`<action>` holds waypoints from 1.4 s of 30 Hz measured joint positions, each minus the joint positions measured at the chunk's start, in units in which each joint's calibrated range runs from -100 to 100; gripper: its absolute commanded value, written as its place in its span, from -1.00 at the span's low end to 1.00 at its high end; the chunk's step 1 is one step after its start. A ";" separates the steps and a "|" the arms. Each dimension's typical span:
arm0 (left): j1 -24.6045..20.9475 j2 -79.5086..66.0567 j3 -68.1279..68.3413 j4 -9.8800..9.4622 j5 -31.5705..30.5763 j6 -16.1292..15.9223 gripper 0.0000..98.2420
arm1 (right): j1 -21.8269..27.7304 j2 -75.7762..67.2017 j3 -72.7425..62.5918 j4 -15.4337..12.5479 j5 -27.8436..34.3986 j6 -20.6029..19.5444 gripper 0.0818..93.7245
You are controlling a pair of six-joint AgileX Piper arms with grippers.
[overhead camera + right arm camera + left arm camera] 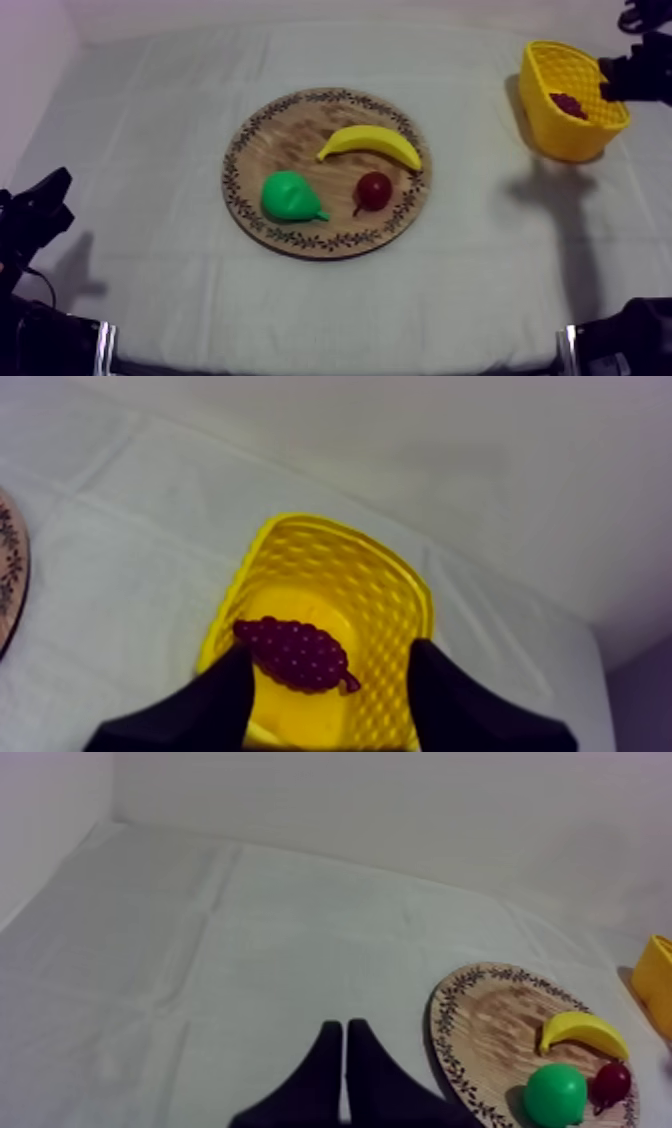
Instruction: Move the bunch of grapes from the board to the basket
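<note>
Bunch of grapes (pixel 295 654) lies on the floor of the yellow basket (pixel 385 601), off the wooden board (pixel 290 135), which carries the banana (pixel 372 143), pear (pixel 288 195) and small red fruit (pixel 373 189); placement judged done. Right gripper (pixel 332 664) hangs over the basket, fingers wide apart either side of the grapes and not touching them, consistent with a drop clear of the rim. Left gripper (pixel 345 1028) sits low over bare desk (pixel 200 952) beside the board, fingers pressed together on nothing, probably parked out of the working arm's way
</note>
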 measured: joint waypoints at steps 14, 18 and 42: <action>0.00 0.00 0.00 0.00 0.00 0.00 -1.00 | -1.31 -28.16 20.97 -10.98 -0.87 13.32 -0.21; 0.00 0.00 0.00 0.00 0.00 0.00 -1.00 | -1.50 -34.76 25.42 -11.44 -0.84 14.30 -0.25; 0.00 0.00 0.00 0.00 0.00 0.00 -1.00 | -1.54 -58.93 34.28 9.74 21.81 -2.43 -0.96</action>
